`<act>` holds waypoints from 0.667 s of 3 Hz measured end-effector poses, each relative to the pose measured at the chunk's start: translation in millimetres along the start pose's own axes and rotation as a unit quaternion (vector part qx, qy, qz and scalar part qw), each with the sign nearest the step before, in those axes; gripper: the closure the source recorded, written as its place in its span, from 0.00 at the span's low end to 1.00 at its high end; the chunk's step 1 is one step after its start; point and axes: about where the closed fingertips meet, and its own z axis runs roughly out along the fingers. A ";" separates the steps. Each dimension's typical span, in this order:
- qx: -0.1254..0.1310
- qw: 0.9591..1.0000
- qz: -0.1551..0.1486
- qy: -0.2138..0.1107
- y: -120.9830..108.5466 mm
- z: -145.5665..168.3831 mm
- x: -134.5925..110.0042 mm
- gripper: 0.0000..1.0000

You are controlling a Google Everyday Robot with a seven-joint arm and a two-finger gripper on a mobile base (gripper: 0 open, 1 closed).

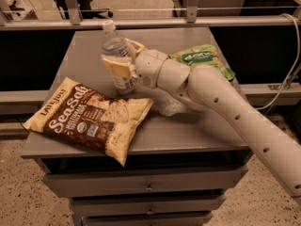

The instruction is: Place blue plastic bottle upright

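Observation:
The blue plastic bottle (pixel 117 55) is a small clear bottle with a pale label and a white cap. It stands nearly upright, tilted slightly left, with its base at or just above the grey table top (pixel 84 55). My gripper (pixel 118 62) is shut on the bottle's middle, its yellowish fingers (pixel 113 66) wrapped around the label. The white arm reaches in from the lower right.
A brown and cream chip bag (pixel 91 117) lies flat at the front left, just below the bottle. A green snack bag (pixel 204 58) lies at the back right, partly behind the arm. A crumpled clear wrapper (pixel 169 107) lies under the arm. Drawers sit below the table top.

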 end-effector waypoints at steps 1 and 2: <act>0.012 1.000 0.012 0.010 -2.5 -10.7 6.2 0.82; 0.018 1.000 0.018 0.015 -3.7 -15.6 8.8 0.59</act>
